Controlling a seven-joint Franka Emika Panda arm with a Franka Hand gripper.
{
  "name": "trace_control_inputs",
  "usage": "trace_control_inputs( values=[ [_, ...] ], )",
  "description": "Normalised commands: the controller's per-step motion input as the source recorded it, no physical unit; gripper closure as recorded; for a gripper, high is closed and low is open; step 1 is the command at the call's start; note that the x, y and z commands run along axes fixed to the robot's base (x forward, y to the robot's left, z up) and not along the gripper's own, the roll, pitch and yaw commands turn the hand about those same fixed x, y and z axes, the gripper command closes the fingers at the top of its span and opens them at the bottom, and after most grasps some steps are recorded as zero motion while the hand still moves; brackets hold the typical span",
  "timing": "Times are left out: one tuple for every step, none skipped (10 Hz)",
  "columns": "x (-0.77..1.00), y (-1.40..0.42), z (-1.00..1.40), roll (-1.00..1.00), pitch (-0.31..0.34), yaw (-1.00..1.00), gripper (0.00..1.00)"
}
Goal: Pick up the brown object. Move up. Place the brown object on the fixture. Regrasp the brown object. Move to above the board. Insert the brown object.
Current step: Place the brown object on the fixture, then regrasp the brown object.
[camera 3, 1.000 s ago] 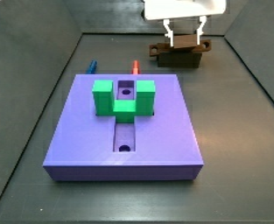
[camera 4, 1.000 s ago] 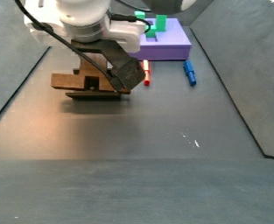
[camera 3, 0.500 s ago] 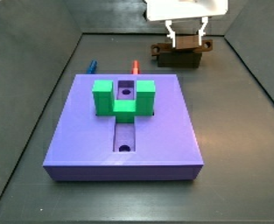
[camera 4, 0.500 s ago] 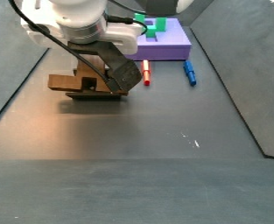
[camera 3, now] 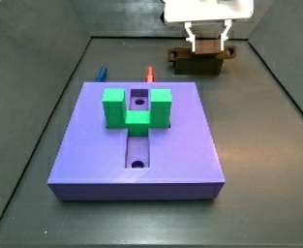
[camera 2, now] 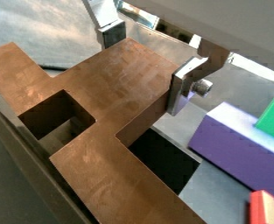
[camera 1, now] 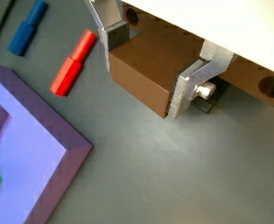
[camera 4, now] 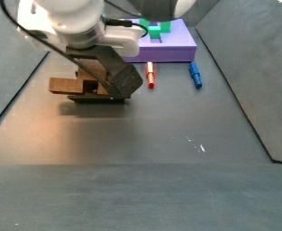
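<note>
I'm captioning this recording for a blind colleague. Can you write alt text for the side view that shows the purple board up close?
The gripper hangs over the dark fixture at the far end, its fingers straddling the brown object. Nearer, the purple board carries a green block.

**Two pegs on a dark floor and a green block on a purple board**

In a side view, a thin red peg [camera 3: 150,73] lies on the dark floor [camera 3: 263,145]. A blue peg [camera 3: 100,72] lies near it at 9 o'clock, apart from it. The green U-shaped block [camera 3: 136,108] stands at 6 o'clock from both.
</note>
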Motion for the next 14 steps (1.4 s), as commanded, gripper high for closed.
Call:
trace_control_inputs(
  values=[
    [0.24, 0.00, -0.20, -0.37, 0.466, -0.13, 1.00],
    [0.19, 0.00, -0.13, -0.23, 0.289, -0.10, 1.00],
    [0.00, 0.00, 0.00, -0.01, 0.000, 0.00, 1.00],
    [0.00, 0.00, 0.00, 0.00, 0.000, 0.00, 1.00],
    [0.00, 0.00, 0.00, 0.00, 0.000, 0.00, 0.00],
    [0.00, -0.05, 0.81, 0.87, 0.000, 0.00, 0.00],
    [-0.24, -0.06, 0.74, 0.92, -0.051, 0.00, 0.00],
    [-0.25, -0.10, 0.73, 0.93, -0.091, 0.00, 0.00],
    [-0.11, -0.18, 0.59, 0.92, -0.123, 0.00, 0.00],
    [0.00, -0.25, 0.46, 0.83, -0.240, 0.00, 0.00],
    [0.03, -0.25, 0.39, 0.72, -0.386, 0.04, 0.00],
    [0.04, -0.25, 0.35, 0.75, -0.403, 0.05, 0.00],
    [0.08, -0.22, 0.28, 0.91, -0.329, 0.04, 0.00],
    [0.18, -0.24, 0.19, 1.00, -0.197, 0.02, 0.00]
  ],
)
